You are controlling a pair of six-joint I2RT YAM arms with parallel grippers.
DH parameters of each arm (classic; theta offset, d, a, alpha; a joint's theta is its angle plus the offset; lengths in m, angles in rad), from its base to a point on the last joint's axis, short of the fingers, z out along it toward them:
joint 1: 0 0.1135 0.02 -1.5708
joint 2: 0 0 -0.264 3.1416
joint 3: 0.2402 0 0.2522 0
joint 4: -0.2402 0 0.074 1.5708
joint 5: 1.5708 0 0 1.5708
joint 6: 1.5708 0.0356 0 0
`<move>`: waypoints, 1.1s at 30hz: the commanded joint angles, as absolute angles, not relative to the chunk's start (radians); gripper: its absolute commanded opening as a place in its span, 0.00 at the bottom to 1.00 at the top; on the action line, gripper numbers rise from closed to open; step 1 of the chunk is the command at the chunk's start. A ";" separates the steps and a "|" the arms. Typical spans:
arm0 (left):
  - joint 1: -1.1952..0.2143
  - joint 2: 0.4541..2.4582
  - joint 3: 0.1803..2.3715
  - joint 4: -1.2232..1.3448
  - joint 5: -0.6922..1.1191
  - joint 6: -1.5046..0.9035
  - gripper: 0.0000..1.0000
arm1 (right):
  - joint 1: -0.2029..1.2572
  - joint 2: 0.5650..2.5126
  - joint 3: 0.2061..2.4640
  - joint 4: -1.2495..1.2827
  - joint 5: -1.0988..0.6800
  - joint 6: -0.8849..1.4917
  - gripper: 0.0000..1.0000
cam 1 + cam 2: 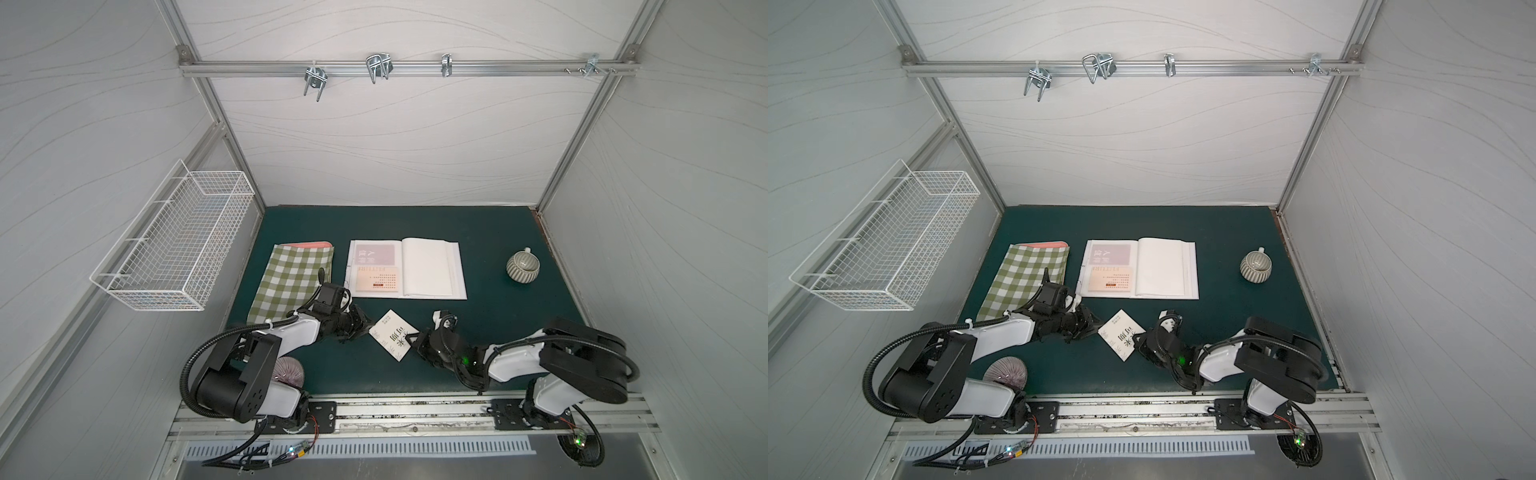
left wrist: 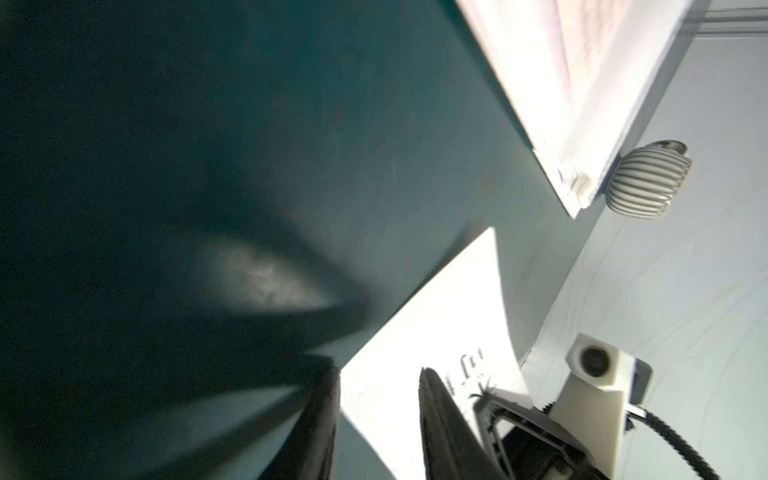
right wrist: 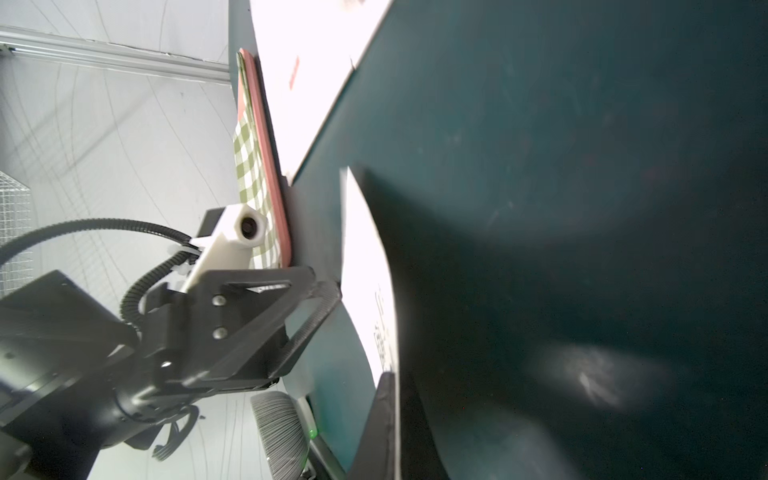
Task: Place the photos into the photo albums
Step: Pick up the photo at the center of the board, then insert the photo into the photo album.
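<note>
- The right jaws are closed on one edge of the white card with black characters (image 1: 390, 338) (image 1: 1119, 336). The right wrist view shows the card nearly edge-on (image 3: 365, 257) running in between them.
- The left jaws stand partly apart at the card's opposite corner. In the left wrist view the card (image 2: 436, 324) passes between the fingers (image 2: 322, 415). Whether they press on it I cannot tell.
- The card sits askew between the two arms, near the front of the desk (image 1: 490, 307) and apart from the album.
- The photo album (image 1: 424, 270) (image 1: 1163, 268) lies open beyond the card.
- The clear sleeves of its left page hold two cards. The far one is a dull red card with white characters (image 1: 376, 254) (image 1: 1111, 254). The near one is a pale orange card with small text (image 1: 378, 283) (image 1: 1111, 283). The right page shows plain white.
- Left of the album lies a green-and-white checked flat item (image 1: 291, 282) (image 3: 249, 166), with a salmon-red edge showing under it.
- Right of the album, well apart, a striped cup (image 1: 523, 270) (image 1: 1255, 267) (image 2: 640, 183) stands upright. What it holds cannot be made out.
- A ribbed round dish (image 1: 289, 368) (image 1: 1007, 372) is half hidden under the left arm.
- A white wire basket (image 1: 166, 257) hangs on the left wall.
</note>
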State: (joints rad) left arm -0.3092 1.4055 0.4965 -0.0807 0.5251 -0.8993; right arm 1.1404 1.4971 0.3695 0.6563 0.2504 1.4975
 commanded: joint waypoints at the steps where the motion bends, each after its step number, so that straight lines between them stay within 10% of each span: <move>1: -0.303 1.380 0.582 -0.347 0.385 -0.845 0.37 | 1.056 1.351 0.424 0.370 0.152 1.307 0.00; 7: -0.290 1.350 0.879 -0.515 0.237 -0.678 0.37 | 0.779 1.111 0.665 -0.137 -0.076 0.874 0.00; 16: -0.189 1.515 1.280 -0.569 0.241 -0.510 0.38 | 0.350 1.380 1.109 -0.347 -0.628 0.492 0.00; 33: -0.141 1.906 1.611 -0.560 0.069 -0.320 0.35 | 0.200 2.044 1.825 -0.672 -0.812 0.230 0.00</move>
State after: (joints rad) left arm -0.1482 1.8442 1.5414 -0.5308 0.1059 -0.3790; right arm 0.2028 2.0045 1.7756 -0.5789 -0.7815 0.2852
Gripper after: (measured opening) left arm 0.348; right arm 0.048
